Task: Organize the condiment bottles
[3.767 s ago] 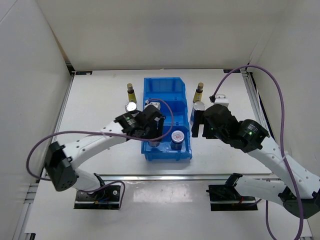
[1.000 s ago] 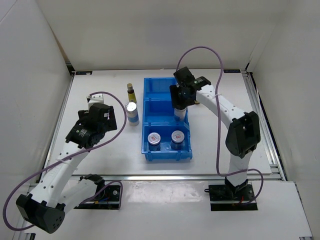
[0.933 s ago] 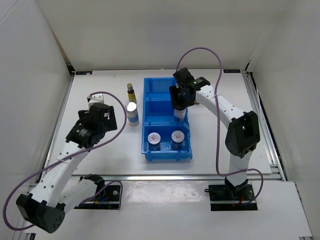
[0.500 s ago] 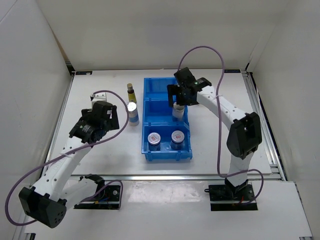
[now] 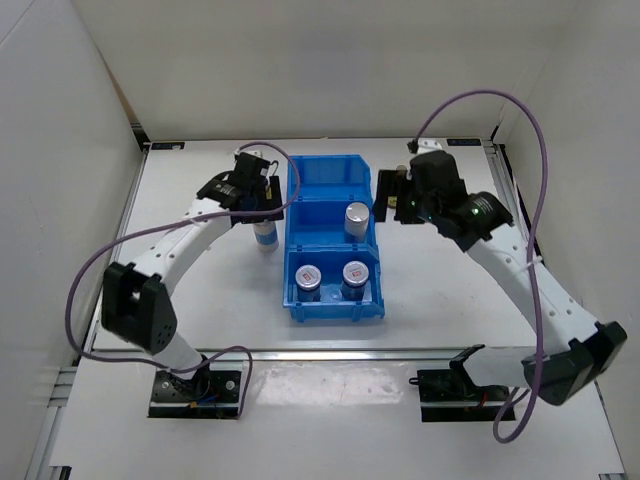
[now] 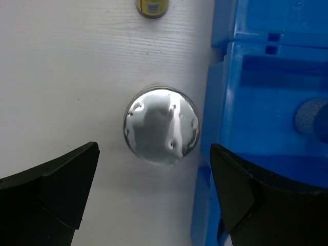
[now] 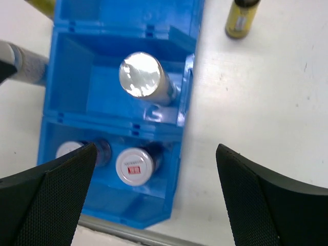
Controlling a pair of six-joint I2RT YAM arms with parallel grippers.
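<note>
Both arms have moved since half a sec ago. R gripper (image 7: 156, 147) has let go of the first white cylinder (image 5: 356, 215) and backed off to the right of the blue bin (image 5: 335, 308). Its fingers are wide apart w/ nothing between them. That cylinder now stands by itself in the bin's middle compartment, silver top up.

L gripper (image 6: 154, 147) has swung in from the left side and hangs right over the second white cylinder (image 6: 161, 125), which sits on the table (image 5: 200, 290) just beside the bin's left wall. Its fingers are spread, one on each side of the cap, not touching it afaict.

Front compartment holds the left jar (image 5: 308, 277) and right jar (image 5: 354, 273) side by side, red-marked lids up. One amber bottle (image 7: 241, 18) is on the table right of the bin, the other amber bottle (image 6: 152, 6) just behind the second cylinder.
</note>
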